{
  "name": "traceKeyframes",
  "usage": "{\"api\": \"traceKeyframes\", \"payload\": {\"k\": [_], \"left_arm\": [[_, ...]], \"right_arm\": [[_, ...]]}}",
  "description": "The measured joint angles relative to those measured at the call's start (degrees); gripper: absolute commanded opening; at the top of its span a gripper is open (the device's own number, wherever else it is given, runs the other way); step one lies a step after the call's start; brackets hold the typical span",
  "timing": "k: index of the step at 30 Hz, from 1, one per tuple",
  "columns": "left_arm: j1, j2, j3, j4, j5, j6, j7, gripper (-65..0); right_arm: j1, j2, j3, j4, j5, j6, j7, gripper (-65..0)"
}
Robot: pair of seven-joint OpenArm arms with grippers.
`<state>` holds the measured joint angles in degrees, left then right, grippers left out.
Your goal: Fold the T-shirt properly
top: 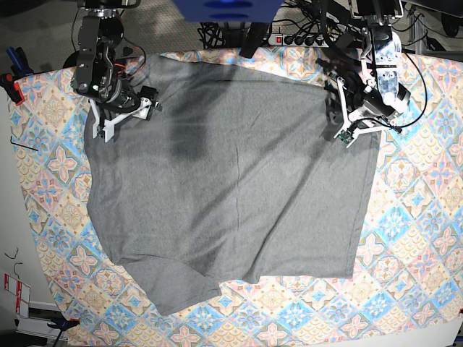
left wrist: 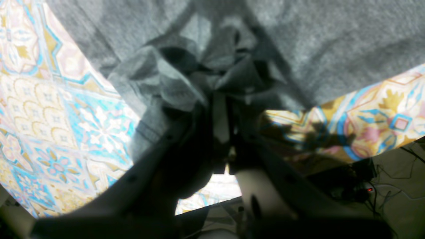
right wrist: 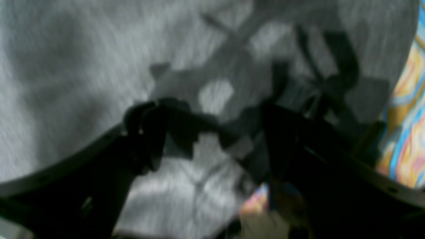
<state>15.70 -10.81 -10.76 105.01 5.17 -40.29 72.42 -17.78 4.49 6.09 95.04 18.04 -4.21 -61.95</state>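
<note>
Going L to R in your base view: the right gripper (top: 121, 119) sits at the upper-left corner of the T-shirt (top: 231, 181), near the bench's far edge. Its jaws stand apart w/ nothing between them; in the right wrist view both fingers (right wrist: 146, 132) are over flat grey cloth and you can see fabric through the gap, so no hold there. That view is blurred, so you can't tell if the tips touch the cloth.

The T-shirt lies spread over most of the bench, on the tile-patterned tablecloth (top: 419, 238). It's mostly flat, w/ soft wrinkles across the middle. One sleeve sticks out at the lower left, toward the near edge. The bottom-right corner is square and flat. Tablecloth shows all round the shirt, widest on the R side.

On the R of the base view, the left gripper (top: 346, 130) is at the shirt's upper-right edge. Its jaws are pinched closed on a bunch of the grey fabric; the left wrist view shows a crumpled wad of T-shirt (left wrist: 206, 76) gathered right at the tips, w/ cloth fanning away from it. The shirt edge there looks pulled up off the tablecloth a bit.
</note>
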Motion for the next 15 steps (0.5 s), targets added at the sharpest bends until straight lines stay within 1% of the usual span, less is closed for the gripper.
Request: {"api": "traceKeyframes", "payload": {"k": [2,4,5,6,8,10,11,12,13,14,15], "left_arm": [[0.2,0.0,-0.2,0.0,0.0,0.0,0.0,-62.4],[0.3,0.0,-0.2,0.0,0.0,0.0,0.0,-62.4],[0.3,0.0,-0.2,0.0,0.0,0.0,0.0,-62.4],[0.3,0.0,-0.2,0.0,0.0,0.0,0.0,-62.4],[0.3,0.0,-0.2,0.0,0.0,0.0,0.0,-62.4],[0.3,0.0,-0.2,0.0,0.0,0.0,0.0,-62.5],[0.3,0.0,-0.2,0.0,0.0,0.0,0.0,-62.5],[0.3,0.0,-0.2,0.0,0.0,0.0,0.0,-62.5],[0.3,0.0,-0.2,0.0,0.0,0.0,0.0,-62.5],[0.3,0.0,-0.3,0.0,0.0,0.0,0.0,-62.5],[0.3,0.0,-0.3,0.0,0.0,0.0,0.0,-62.5]], "right_arm": [[0.3,0.2,-0.5,-1.7,-0.3,-0.1,1.9,-20.8],[0.6,0.9,-2.9,-3.4,-1.4,-0.2,5.1,-21.0],[0.8,1.2,-4.3,-3.7,-2.4,-1.0,5.2,-22.1],[0.8,1.5,-6.1,-3.9,-4.0,-1.3,5.6,-25.3],[0.8,1.6,-8.9,-4.3,-6.9,-3.1,7.4,-36.6],[0.9,1.9,-9.6,-4.8,-6.2,-2.7,10.4,-53.3],[1.0,1.9,-9.6,-5.0,-6.0,-3.4,11.1,-61.1],[1.0,1.7,-9.6,-5.1,-5.8,-3.5,12.0,-65.0],[0.9,1.0,-9.5,-5.1,-6.1,-3.7,12.5,-65.0],[0.9,0.2,-9.4,-5.1,-6.9,-4.1,12.9,-63.3],[0.9,-0.3,-9.4,-5.1,-7.8,-4.2,13.2,-63.0]]}}
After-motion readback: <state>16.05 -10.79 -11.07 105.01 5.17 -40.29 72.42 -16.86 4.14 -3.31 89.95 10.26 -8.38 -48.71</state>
